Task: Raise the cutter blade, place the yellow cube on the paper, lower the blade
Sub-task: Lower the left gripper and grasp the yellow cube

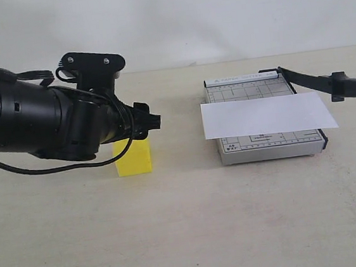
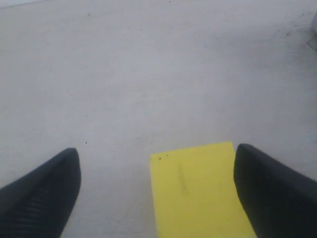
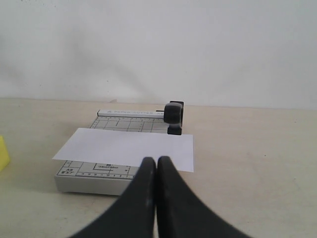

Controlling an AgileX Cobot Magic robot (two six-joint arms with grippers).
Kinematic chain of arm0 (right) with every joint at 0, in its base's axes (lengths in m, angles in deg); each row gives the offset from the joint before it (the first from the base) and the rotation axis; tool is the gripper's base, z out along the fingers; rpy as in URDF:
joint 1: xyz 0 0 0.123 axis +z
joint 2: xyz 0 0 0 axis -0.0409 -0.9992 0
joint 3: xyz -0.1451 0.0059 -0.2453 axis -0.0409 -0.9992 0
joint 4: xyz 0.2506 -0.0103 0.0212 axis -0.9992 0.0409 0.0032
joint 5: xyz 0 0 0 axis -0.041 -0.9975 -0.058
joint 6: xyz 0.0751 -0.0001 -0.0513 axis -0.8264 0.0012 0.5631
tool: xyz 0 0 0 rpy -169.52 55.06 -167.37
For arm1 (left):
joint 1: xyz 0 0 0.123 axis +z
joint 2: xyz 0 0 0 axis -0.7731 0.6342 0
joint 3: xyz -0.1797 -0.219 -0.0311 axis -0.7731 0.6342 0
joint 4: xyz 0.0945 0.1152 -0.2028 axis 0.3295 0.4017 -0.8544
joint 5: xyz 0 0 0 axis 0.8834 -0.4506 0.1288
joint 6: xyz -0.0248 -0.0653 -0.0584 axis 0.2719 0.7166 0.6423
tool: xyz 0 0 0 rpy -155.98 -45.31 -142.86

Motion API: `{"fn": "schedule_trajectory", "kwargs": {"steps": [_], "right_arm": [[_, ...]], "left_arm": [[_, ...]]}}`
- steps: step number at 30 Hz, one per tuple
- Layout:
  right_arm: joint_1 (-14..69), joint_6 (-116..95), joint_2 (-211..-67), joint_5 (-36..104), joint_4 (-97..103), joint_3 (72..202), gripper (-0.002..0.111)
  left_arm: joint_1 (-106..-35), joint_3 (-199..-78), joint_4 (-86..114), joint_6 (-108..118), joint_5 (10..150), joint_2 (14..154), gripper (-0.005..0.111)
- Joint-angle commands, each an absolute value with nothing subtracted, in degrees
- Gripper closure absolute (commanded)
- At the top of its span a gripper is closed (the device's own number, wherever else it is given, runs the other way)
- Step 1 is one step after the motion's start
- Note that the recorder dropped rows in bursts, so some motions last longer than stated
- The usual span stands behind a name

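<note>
- The left arm (image 1: pixel 36 119) was seen at the left of the exterior view, reaching toward the middle over the table (image 1: pixel 188 234).
- The left gripper (image 2: pixel 158 151) was positioned over the cube (image 1: pixel 133 158) with its jaws set wide apart. Nothing was clamped.
- In the left wrist view the cube was seen between the two fingers (image 2: pixel 39 198), close against one and well apart from the other. Contact with the nearer finger could not be confirmed.
- The cube was located on the table, left of the cutter and well apart from it. Its upper part was hidden behind the gripper in the exterior view.
- The paper (image 1: pixel 268 115) was laid flat across the base (image 1: pixel 274 144), overhanging it on both the left and the right side. No object was placed on the paper.
- The base was set on the table at the right of the scene, with its grid markings visible above and below the paper.
- The blade (image 1: pixel 312 81) was found raised off the base, running from its hinge at the far corner out to the right, with the handle (image 1: pixel 351 86) held clear of the base edge.
- The right gripper (image 3: pixel 157 161) was shown only in the right wrist view. Its jaws were pressed together with nothing between them, and it was pointed at the near side of the cutter, apart from it.
</note>
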State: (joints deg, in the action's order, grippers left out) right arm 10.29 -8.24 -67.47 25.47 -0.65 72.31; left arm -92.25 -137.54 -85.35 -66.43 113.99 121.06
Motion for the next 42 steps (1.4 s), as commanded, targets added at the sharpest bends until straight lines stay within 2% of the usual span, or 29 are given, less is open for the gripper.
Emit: {"fn": "schedule_trajectory", "kwargs": {"steps": [1,13,33,42], "right_arm": [[10.27,-7.95,-67.16,25.81,-0.85,72.34,0.108],[10.27,-7.95,-67.16,25.81,-0.85,72.34,0.108],[10.27,-7.95,-67.16,25.81,-0.85,72.34,0.108],[10.27,-7.95,-67.16,25.81,-0.85,72.34,0.108]], "left_arm": [[-90.88,-137.42,-85.59,-65.75,112.92,121.73,0.027],[-89.23,-138.83,-85.59,-65.75,107.02,122.97,0.027],[-89.23,-139.87,-85.59,-65.93,104.7,128.44,0.027],[-89.23,-144.42,-85.59,-65.77,103.9,131.5,0.027]]}}
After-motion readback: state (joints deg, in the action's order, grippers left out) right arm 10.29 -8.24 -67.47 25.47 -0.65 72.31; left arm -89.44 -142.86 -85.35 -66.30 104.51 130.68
